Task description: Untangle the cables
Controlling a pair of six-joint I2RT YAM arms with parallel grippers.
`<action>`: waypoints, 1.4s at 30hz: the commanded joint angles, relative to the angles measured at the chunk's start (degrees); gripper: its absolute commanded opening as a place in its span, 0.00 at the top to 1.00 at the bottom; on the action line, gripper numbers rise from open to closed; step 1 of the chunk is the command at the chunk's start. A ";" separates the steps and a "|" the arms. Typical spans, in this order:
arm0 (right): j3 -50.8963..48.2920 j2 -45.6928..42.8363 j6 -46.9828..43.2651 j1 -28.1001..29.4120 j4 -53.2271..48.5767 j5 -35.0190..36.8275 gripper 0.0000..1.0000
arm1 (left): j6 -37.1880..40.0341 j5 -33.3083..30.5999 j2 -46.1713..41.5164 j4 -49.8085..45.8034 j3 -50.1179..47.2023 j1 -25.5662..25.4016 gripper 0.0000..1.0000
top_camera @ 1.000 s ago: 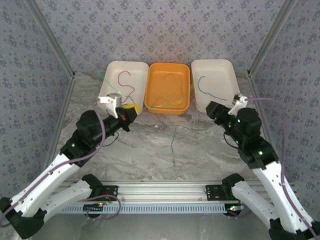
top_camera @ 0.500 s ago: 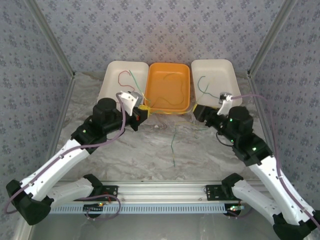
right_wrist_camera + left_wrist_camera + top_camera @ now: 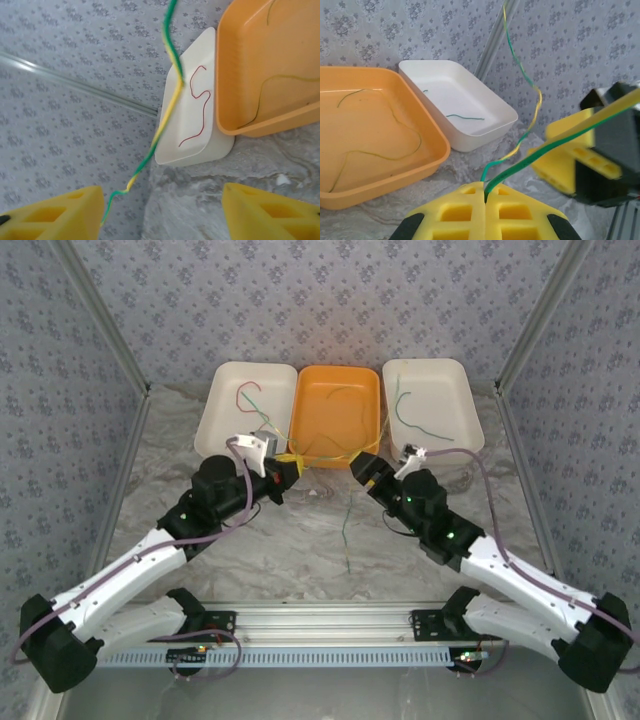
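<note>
Left wrist: green-yellow cable (image 3: pixel 536 151) between fingers (image 3: pixel 455 215)

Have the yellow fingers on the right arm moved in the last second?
Yes. The right arm's yellow fingers slid left, from the right white plastic tray to the near right corner of the orange plastic tray.

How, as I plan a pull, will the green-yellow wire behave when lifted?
Probably floppy: the green-yellow wire bends in loose waves above the left fingers. Likely light, being so thin. Might slip from that narrow pinch.
</note>
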 commanded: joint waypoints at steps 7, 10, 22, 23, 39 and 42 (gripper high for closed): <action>4.92 7.30 5.40 0.56 9.56 6.47 0.56 | -4.41 -5.37 -1.01 10.42 -1.12 -3.97 1.00; 6.58 8.63 5.37 0.59 8.82 6.30 0.79 | -5.08 -5.62 -1.47 11.17 -2.02 -4.04 1.00; 11.67 11.10 -1.65 -5.45 1.12 -0.39 0.94 | -6.52 -6.00 -4.55 11.31 -4.72 -4.10 1.00; 11.69 11.45 -1.53 -5.32 1.39 -1.63 0.80 | -6.55 -6.51 -4.58 11.01 -4.67 -4.13 1.00; 5.55 9.79 4.47 5.50 8.84 9.71 0.29 | -8.50 -8.80 -4.01 15.14 -7.45 -4.38 1.00; 9.59 11.90 5.85 3.87 3.38 7.54 0.34 | -8.97 -9.00 -5.44 15.77 -8.68 -4.67 1.00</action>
